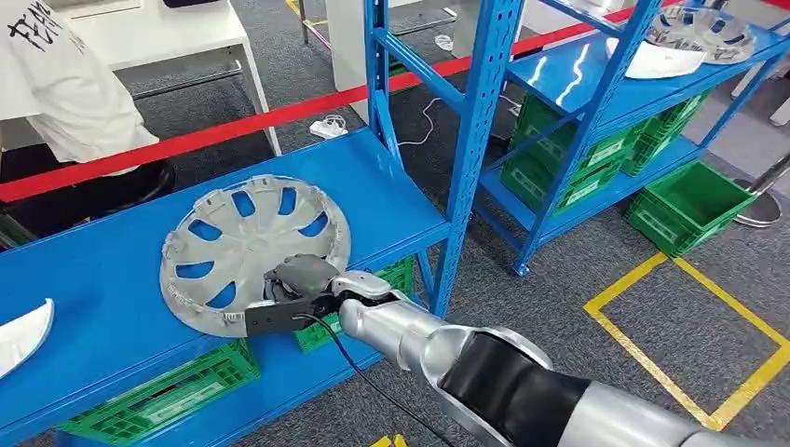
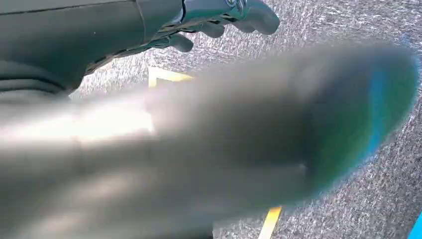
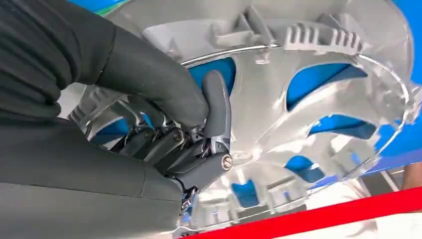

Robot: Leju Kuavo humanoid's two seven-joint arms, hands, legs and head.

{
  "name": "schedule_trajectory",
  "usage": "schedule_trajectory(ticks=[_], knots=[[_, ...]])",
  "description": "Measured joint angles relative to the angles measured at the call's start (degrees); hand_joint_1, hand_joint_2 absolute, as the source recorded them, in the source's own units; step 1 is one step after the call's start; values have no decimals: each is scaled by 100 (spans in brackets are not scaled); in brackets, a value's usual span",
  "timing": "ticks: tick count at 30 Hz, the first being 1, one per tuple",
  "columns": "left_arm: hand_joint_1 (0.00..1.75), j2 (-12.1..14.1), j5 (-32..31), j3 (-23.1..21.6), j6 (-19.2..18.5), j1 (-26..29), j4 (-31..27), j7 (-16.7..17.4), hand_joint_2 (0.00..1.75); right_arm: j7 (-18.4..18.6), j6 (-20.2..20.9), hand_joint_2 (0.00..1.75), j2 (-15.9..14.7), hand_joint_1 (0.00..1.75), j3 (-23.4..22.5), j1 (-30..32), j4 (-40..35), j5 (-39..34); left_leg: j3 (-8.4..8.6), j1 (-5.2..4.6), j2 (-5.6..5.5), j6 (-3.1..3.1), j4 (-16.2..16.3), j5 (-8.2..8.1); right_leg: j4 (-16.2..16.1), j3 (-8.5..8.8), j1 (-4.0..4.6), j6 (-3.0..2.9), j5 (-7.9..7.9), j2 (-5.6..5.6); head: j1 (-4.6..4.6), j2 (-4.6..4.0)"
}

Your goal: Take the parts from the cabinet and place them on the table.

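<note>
A silver-grey wheel cover (image 1: 244, 240) lies flat on the blue cabinet shelf (image 1: 391, 191), its blue-backed openings showing. My right hand (image 1: 300, 287) reaches in from below right and grips the cover's near rim. In the right wrist view the hand (image 3: 199, 124) has its thumb over the rim and its darker fingers hooked into an opening of the wheel cover (image 3: 318, 109). My left hand (image 2: 224, 17) hangs over the grey floor with its fingers loosely apart and nothing in them.
A white part (image 1: 20, 335) lies at the shelf's left end. More wheel covers (image 1: 694, 33) sit on a second blue rack at the back right. Green crates (image 1: 689, 205) stand under the racks. A person in white (image 1: 56, 84) sits behind a red barrier tape (image 1: 233, 126).
</note>
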Motion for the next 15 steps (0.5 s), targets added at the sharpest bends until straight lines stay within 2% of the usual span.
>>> schedule_trajectory(ticks=[11,12,13,15], knots=[[0,4,-31,-18,171,3,0,-6,175,9,-151,175,2,175,85,-2,0,123,0,0,-1,0,0,0,0,1,0,0,0,-1,0,0],[0,4,-31,-18,171,2,0,-15,0,17,-195,175,2,175,96,-2,0,144,0,0,-1,0,0,0,0,1,0,0,0,-1,0,0],[0,7,-31,-18,171,2,0,-20,175,17,-223,175,2,175,109,-2,0,171,0,0,-1,0,0,0,0,1,0,0,0,-1,0,0],[0,7,-33,-18,173,3,0,-22,175,20,-255,175,2,175,133,-2,0,186,0,0,-1,0,0,0,0,1,0,0,0,-1,2,0]])
